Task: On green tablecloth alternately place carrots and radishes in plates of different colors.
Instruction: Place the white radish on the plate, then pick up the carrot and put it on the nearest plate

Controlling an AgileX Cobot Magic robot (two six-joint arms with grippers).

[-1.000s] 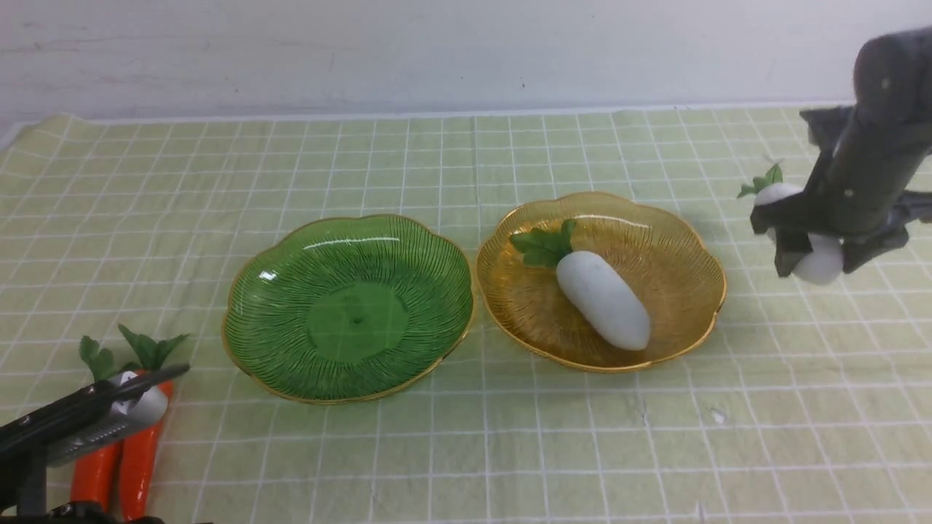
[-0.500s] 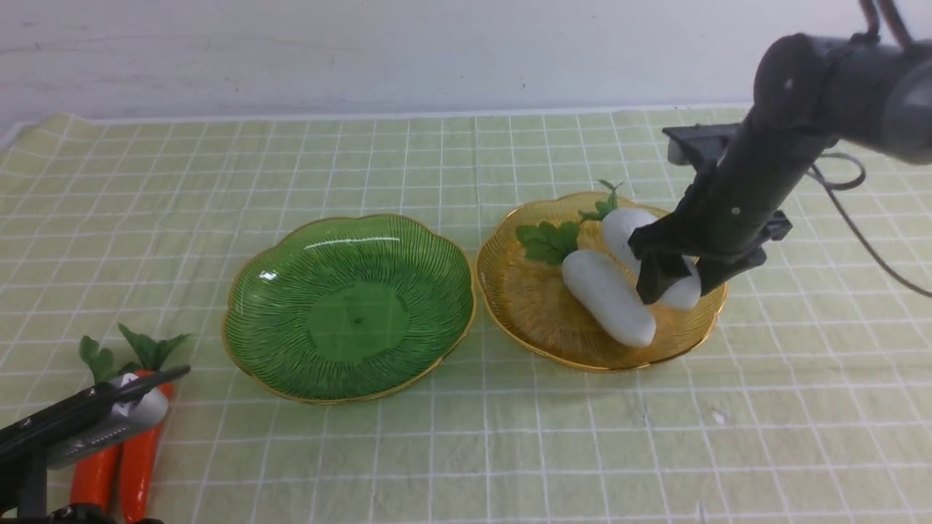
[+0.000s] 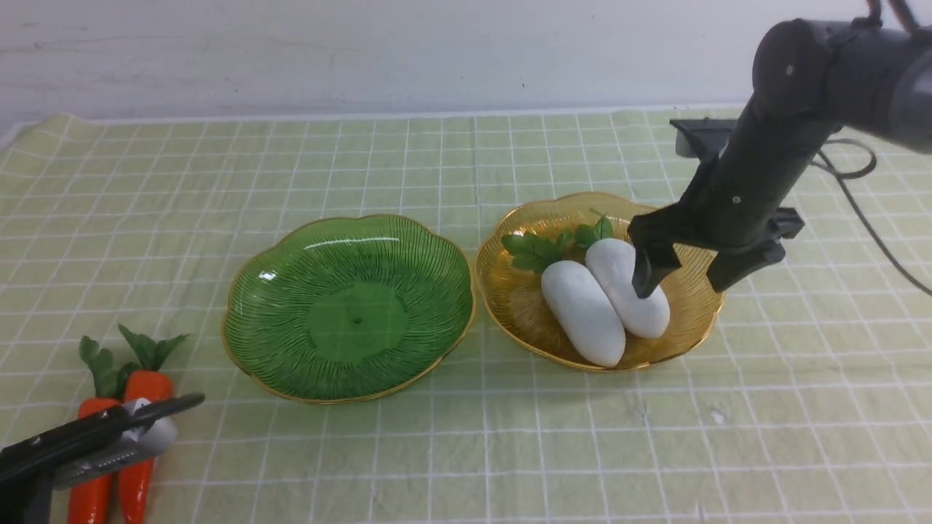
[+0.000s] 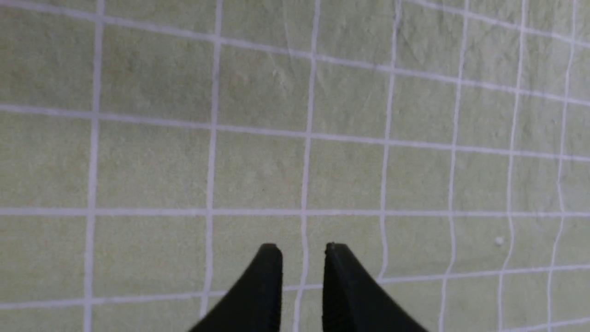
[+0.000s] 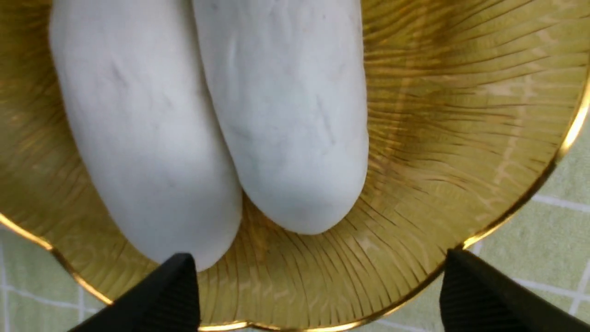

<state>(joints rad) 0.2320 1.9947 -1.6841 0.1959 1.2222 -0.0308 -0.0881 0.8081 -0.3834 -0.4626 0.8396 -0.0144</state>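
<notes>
1. Carrots lie side by side at the lower left of the front view, touching, leafy tops pointing up the frame: the left carrot (image 3: 89, 501) and the right carrot (image 3: 148, 386), both on the green tablecloth (image 3: 466, 451) and outside both plates.
2. Across those carrots in the picture runs the left gripper (image 3: 186, 418), reaching in from the lower left corner. In its wrist view the left gripper (image 4: 302, 249) shows two dark fingertips almost together with a thin slit between them. They hold nothing, and only gridded cloth (image 4: 152, 161) lies beneath. Whether it touches the carrots I cannot tell.
3. Left of centre sits the green plate (image 3: 349, 291), bare inside, its rim just beside the rim of the neighbouring plate.
4. Right of centre sits the amber plate (image 3: 520, 306), holding both radishes. The left radish (image 3: 582, 313) and the right radish (image 3: 626, 287) lie pressed together lengthwise, leaves toward the upper left of the plate, rounded ends toward its lower right.
5. From the upper right corner the dark right arm comes down to the right gripper (image 3: 678, 291), over the right side of the amber plate. Its fingers are spread wide and clamp nothing. In its wrist view the right gripper (image 5: 318, 258) frames the radishes' rounded ends and the gold rim (image 5: 530, 198).
</notes>
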